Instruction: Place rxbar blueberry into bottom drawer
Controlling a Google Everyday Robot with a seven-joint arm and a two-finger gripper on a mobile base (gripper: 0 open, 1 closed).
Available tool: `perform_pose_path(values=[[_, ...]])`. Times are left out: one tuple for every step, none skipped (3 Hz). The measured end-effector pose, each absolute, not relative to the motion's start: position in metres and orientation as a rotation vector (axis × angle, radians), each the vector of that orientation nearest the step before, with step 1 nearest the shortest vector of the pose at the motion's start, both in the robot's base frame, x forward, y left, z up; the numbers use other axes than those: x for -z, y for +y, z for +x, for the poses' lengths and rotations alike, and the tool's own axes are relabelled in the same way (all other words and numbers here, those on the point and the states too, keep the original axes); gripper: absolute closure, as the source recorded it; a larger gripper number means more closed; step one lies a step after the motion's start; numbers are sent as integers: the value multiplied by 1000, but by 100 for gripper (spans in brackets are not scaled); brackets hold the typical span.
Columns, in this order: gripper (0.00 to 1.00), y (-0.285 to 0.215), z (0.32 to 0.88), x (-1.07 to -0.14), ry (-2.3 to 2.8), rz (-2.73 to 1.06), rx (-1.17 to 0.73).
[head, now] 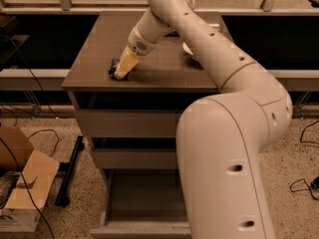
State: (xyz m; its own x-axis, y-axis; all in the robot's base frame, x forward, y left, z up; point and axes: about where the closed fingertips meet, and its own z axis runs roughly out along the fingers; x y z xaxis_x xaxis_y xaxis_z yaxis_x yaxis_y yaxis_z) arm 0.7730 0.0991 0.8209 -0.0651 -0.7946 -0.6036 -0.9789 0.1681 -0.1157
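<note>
Gripper: your gripper (121,73) is down at the cabinet top (164,71), near its front left corner; it slants down and to the left from the arm (199,39)
Grip: you cannot tell from this view whether it is wide, narrow or holding anything
Rxbar blueberry: the rxbar blueberry (114,68) lies flat on the top right at the gripper's tip; only its dark edge shows on the tool's left side; the rest is hidden under the tool
Bottom drawer: the bottom drawer (144,198) stands pulled out, well below the gripper and a little to its right
In the way: the two upper drawers (127,124) sit pushed in, directly below the gripper, between it and the open drawer; the arm's bulky lower body hides the right part of all three drawers from you
Around: a pale bowl (187,48) peeps out behind the arm, right of the gripper and well apart from it; a cardboard box (22,180) sits on the floor far below and left; a black bar (70,171) lies between box and cabinet; cables (304,183) trail on the floor at the far right
Writing: the wrapper's print is too small to read
</note>
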Motion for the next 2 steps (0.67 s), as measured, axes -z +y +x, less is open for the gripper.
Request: perform_pose_path(values=[[58, 99, 773, -821, 1906, -1672, -441], [27, 99, 773, -821, 1906, -1672, -441]])
